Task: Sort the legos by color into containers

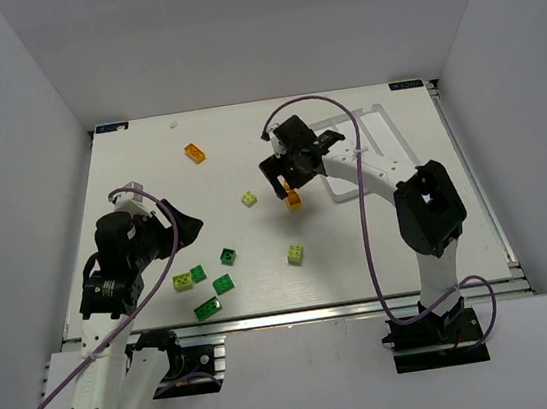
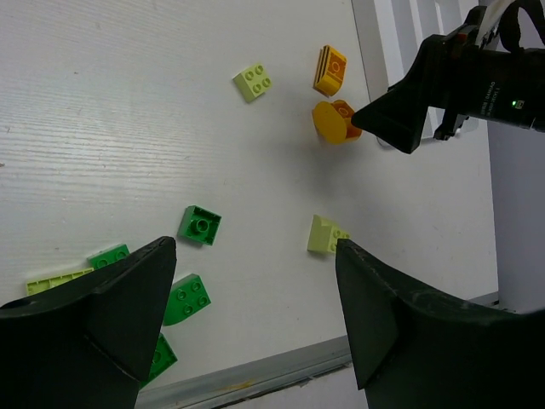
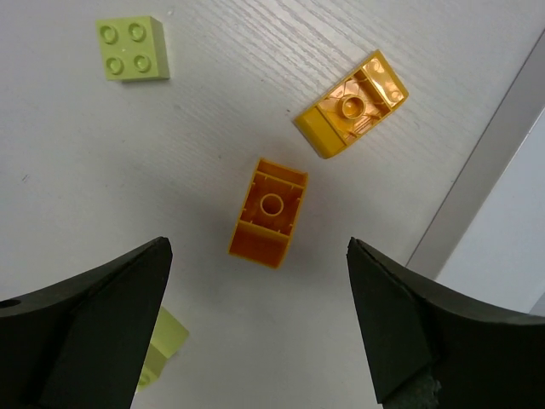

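Several legos lie loose on the white table. Dark green ones [image 1: 223, 284] and a pale yellow-green one [image 1: 183, 282] cluster near my left gripper [image 1: 188, 226], which hangs open above the table with nothing between its fingers [image 2: 128, 298]. My right gripper [image 3: 260, 324] is open just above an orange lego [image 3: 270, 213] lying hollow side up. A second orange lego [image 3: 352, 104] lies beyond it. Another orange lego [image 1: 195, 153] sits far left of centre. The containers are a white tray [image 1: 385, 129] at the right, partly hidden by the right arm.
Pale yellow-green legos [image 1: 250, 199] [image 1: 296, 253] lie mid-table between the arms. The tray's edge [image 3: 511, 247] runs close to the right of my right gripper. The table's metal front rail [image 2: 255, 371] is just below my left gripper.
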You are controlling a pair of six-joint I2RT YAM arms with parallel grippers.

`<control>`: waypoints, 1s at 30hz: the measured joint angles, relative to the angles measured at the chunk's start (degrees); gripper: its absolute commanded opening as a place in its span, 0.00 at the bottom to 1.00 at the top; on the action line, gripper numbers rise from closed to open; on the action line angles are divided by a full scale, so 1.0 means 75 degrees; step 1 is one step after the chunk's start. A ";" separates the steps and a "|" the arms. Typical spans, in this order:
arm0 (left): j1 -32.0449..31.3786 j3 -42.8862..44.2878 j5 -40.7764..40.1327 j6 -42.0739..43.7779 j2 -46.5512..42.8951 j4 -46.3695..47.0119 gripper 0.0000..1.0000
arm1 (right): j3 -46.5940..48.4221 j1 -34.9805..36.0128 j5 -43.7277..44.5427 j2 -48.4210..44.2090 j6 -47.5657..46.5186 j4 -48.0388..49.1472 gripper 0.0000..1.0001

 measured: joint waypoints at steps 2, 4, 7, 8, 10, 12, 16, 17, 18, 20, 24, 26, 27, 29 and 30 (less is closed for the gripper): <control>0.0000 0.0000 -0.0003 -0.0003 -0.0003 -0.0015 0.85 | -0.0038 0.0006 0.0085 0.0035 0.0020 0.0073 0.86; 0.0000 -0.0003 -0.0003 -0.0003 0.0000 -0.0015 0.85 | -0.0122 0.0006 0.0119 0.0041 0.0032 0.0114 0.83; 0.0000 -0.0035 -0.0003 -0.0006 0.0000 -0.0015 0.85 | -0.0254 0.0006 0.0134 0.0099 0.0058 0.0169 0.79; 0.0000 -0.0061 -0.0003 -0.0020 0.0000 -0.0009 0.85 | -0.0268 0.0006 0.0131 0.0160 0.0064 0.0181 0.78; 0.0000 -0.0134 -0.0003 -0.0052 -0.0003 -0.0017 0.85 | -0.0271 0.0006 0.0108 0.0350 0.0073 0.0236 0.76; 0.0000 -0.0189 -0.0006 -0.0087 -0.0003 -0.0017 0.85 | -0.0268 0.0006 0.0099 0.0551 0.0073 0.0286 0.74; 0.0000 -0.0256 -0.0017 -0.0198 -0.0044 -0.0085 0.85 | -0.0248 0.0006 0.0073 0.0930 0.0070 0.0291 0.68; 0.0000 -0.0256 -0.0023 -0.0224 -0.0061 -0.0105 0.85 | -0.0227 0.0006 0.0073 0.1005 0.0067 0.0289 0.63; 0.0000 -0.0259 -0.0035 -0.0251 -0.0082 -0.0122 0.85 | -0.0210 0.0006 0.0073 0.1081 0.0067 0.0300 0.58; 0.0000 -0.0274 -0.0076 -0.0300 -0.0131 -0.0143 0.85 | -0.0175 -0.0003 0.0052 0.1174 0.0055 0.0294 0.45; 0.0000 -0.0291 -0.0195 -0.0399 -0.0216 -0.0192 0.85 | -0.0096 -0.0012 -0.0009 0.1192 0.0012 0.0271 0.03; 0.0000 -0.0338 -0.0221 -0.0446 -0.0230 -0.0187 0.85 | 0.0017 -0.0026 -0.0230 0.1177 -0.0038 0.0245 0.00; 0.0000 -0.0376 -0.0230 -0.0475 -0.0230 -0.0187 0.85 | 0.0082 -0.0044 -0.0411 0.1157 -0.0070 0.0227 0.00; 0.0000 -0.0440 -0.0256 -0.0533 -0.0181 -0.0184 0.85 | 0.0248 -0.0111 -0.0833 0.1058 -0.0128 0.0154 0.00; 0.0000 -0.0466 -0.0271 -0.0571 -0.0134 -0.0175 0.85 | 0.0323 -0.0134 -0.0970 0.0973 -0.0166 0.0108 0.00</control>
